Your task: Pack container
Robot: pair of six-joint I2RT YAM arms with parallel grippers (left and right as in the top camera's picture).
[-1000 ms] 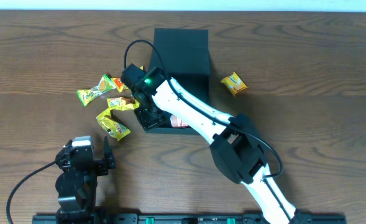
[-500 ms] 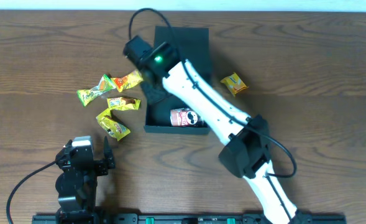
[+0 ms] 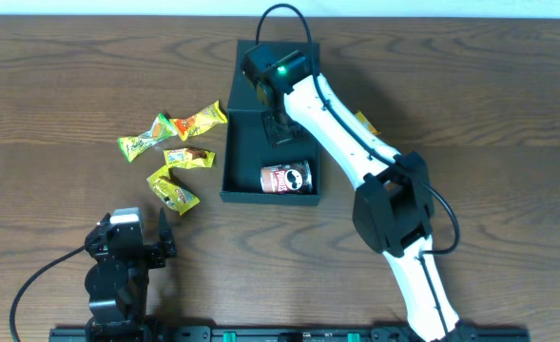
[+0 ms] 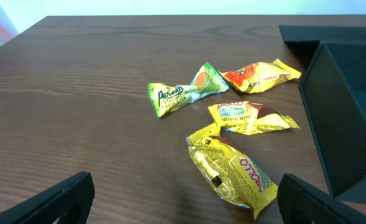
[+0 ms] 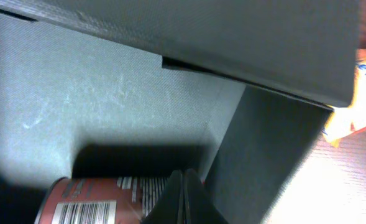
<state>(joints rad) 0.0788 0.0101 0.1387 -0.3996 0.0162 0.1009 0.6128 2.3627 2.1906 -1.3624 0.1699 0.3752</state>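
Container: dark green-black rectangular cardboard container (image 3: 246,157) sits mid-table, long axis running near-to-far.
Lid: hinged flap lid (image 3: 244,95) is open, laid back on the far side.
Inside: small red cylindrical can (image 3: 287,178) lies on its side at the near end, close to the near wall. Its barcode shows in the right wrist view.
R arm: white arm reaches from the near-right table edge diagonally across the container's right wall.
R gripper: right gripper (image 3: 280,128) is over the far half of the container interior, pointing down. Overhead shows it apart from the can.
R gripper state: fingers pressed together w/ nothing between them (right wrist view).
L arm: low at the near-left table edge, well apart from the container.
L gripper state: left gripper (image 4: 183,208) has its fingers spread wide, holding nothing, facing the packets.
Packets, left of container: four crinkly snack packets lie loose on the table.
- green-yellow packet (image 3: 144,136): farthest left.
- orange packet (image 3: 199,121): its end is just beside the container's left wall.
- yellow-brown packet (image 3: 187,157): between the other three.
- plain yellow packet (image 3: 172,190): nearest the L arm.
Packet, right of container: yellow-orange packet (image 5: 360,93) lies just outside the right wall, mostly hidden under the R arm from overhead.
Surface: dark brown wood-grain table (image 3: 51,85).
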